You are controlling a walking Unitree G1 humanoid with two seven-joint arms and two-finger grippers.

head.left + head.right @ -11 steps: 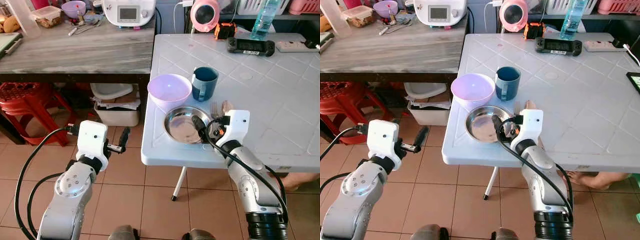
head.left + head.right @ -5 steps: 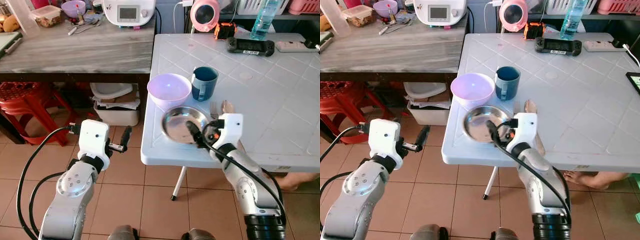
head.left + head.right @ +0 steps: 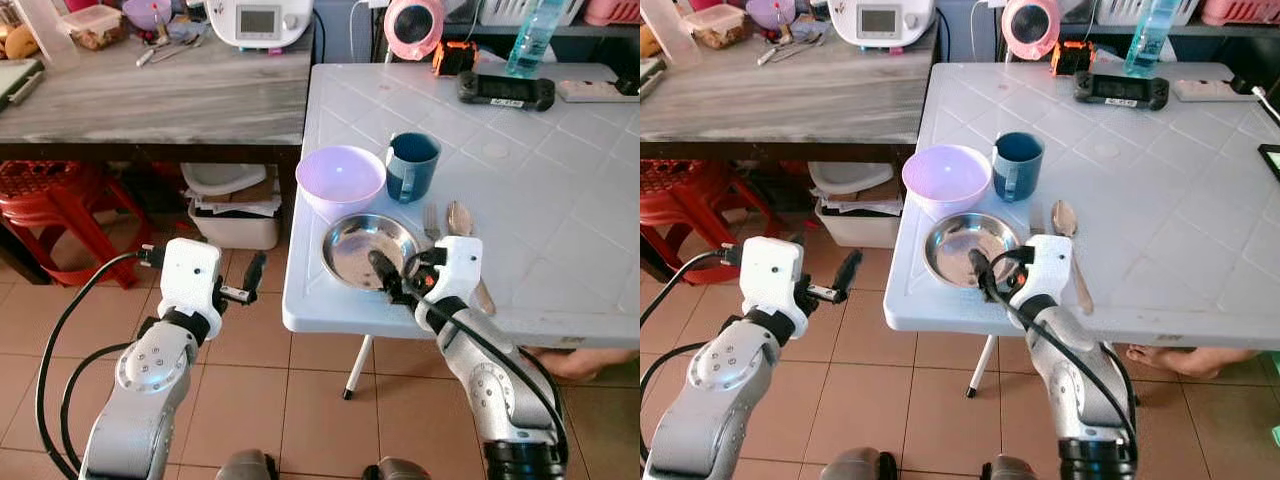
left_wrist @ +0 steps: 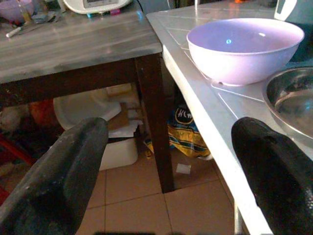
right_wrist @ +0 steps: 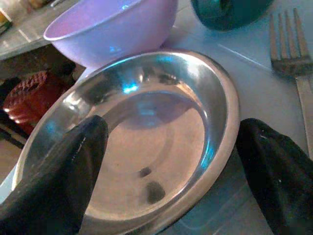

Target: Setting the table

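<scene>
A: What is seen on the white table [image 3: 560, 180]?

B: A steel plate [image 3: 362, 245] is placed near the front edge. A purple bowl [image 3: 340, 178] is set just behind it, and a blue mug [image 3: 411, 165] is beside the bowl. A fork [image 3: 432, 220] and a spoon [image 3: 458, 218] are laid side by side just to the right of the plate.

A: Where is the right gripper [image 5: 166, 171] found?

B: It is held low over the near rim of the plate. Its fingers [image 5: 54, 171] are spread wide, one over the inside of the plate and the other off the right rim, over the table. Nothing is pinched between them. Whether the plate is touched cannot be told.

A: And the left gripper [image 4: 161, 176]?

B: It is kept off the table, over the tiled floor [image 3: 250, 400], beside the table's left edge. Its fingers are also spread apart and nothing is held. The bowl and the plate's rim are seen from it, and a wooden table [image 3: 150, 100] is behind.
</scene>
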